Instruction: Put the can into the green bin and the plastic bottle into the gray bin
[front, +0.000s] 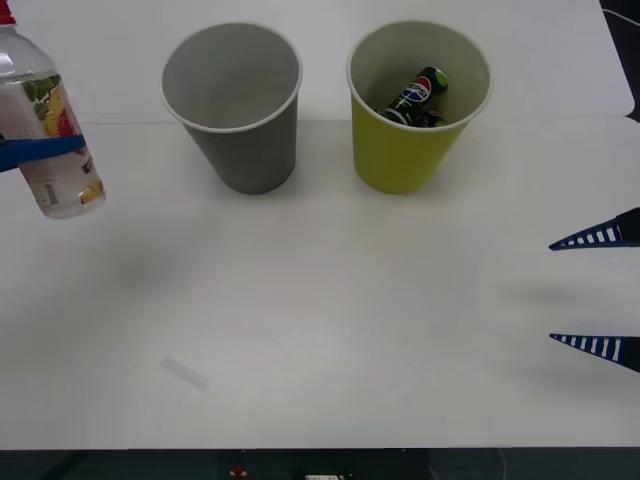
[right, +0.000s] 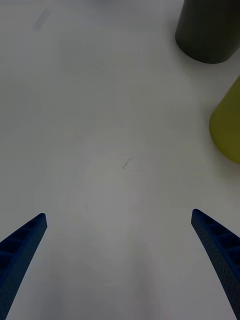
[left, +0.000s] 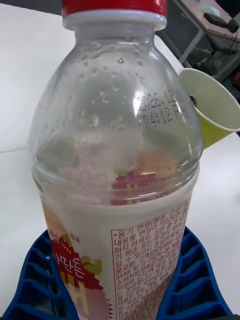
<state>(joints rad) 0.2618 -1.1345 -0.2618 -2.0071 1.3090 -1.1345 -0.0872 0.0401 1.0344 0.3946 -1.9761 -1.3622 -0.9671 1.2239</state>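
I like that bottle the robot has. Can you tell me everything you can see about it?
The plastic bottle is clear with a red cap and a pale label showing fruit pictures and red print. It looks empty, with droplets inside. The left gripper holds it around the label with blue ribbed fingers, lifted above the table at the robot's left, slightly tilted, cap up, not yet over the gray bin.

The setting appeared to be an office or lab workroom: a plain white table (front: 330, 330) stood in front, with a desk (left: 212, 20) and dark chairs (left: 210, 57) behind.
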